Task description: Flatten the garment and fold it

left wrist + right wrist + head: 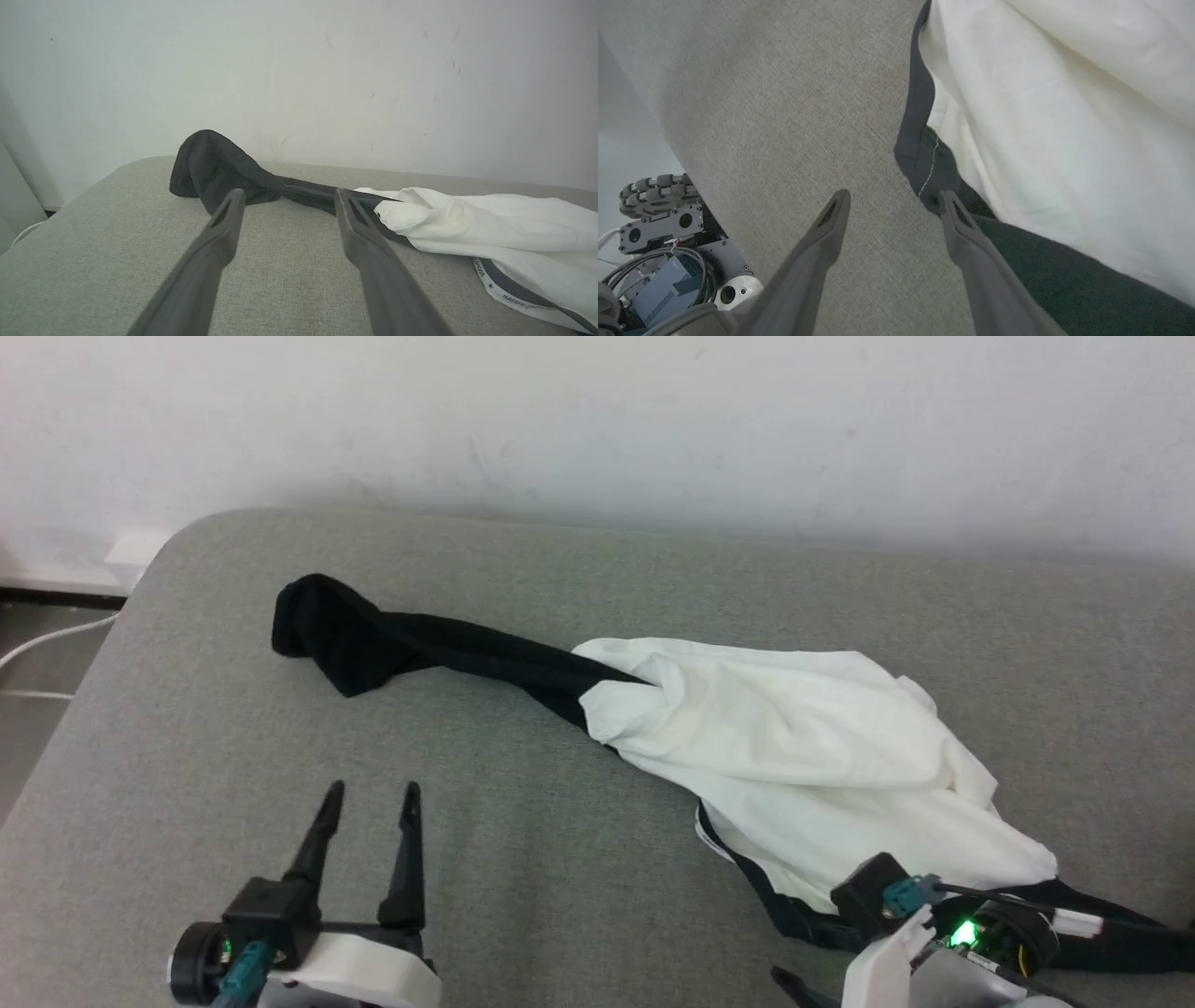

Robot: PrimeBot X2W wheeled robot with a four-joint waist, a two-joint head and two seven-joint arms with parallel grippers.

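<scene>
Two end effectors, both spread wide and holding nothing, flank a crumpled garment (803,747) on a grey upholstered surface (523,859). The shirt lies in a bunched diagonal, its long axis running from the far left of the head view to the near right. One black sleeve (373,639) trails out as a twisted rope towards the far left corner, while the white body (840,775) is heaped at the near right end.

The right end effector (894,196) is the nearer of the two. It sits at the near right end of the shirt, where dark cloth spills from under the white. One of its fingers (971,242) is over the edge of that dark fabric, the other over bare upholstery; whether either touches cannot be told.

The left end effector (372,793) hovers over open upholstery, apart from the garment. Its fingers point towards the sleeve, which lies ahead of it and farther from the robot.

A printed band (509,289) edges the white cloth in the left wrist view. A pale wall (597,420) rises behind the surface, a cable (47,639) lies on the floor off the left edge, and the robot's wheeled base (654,191) shows below the near edge. Nothing stands between either arm and the cloth. Flattening looks not yet begun, and the knotted sleeve seems the likeliest snag.
</scene>
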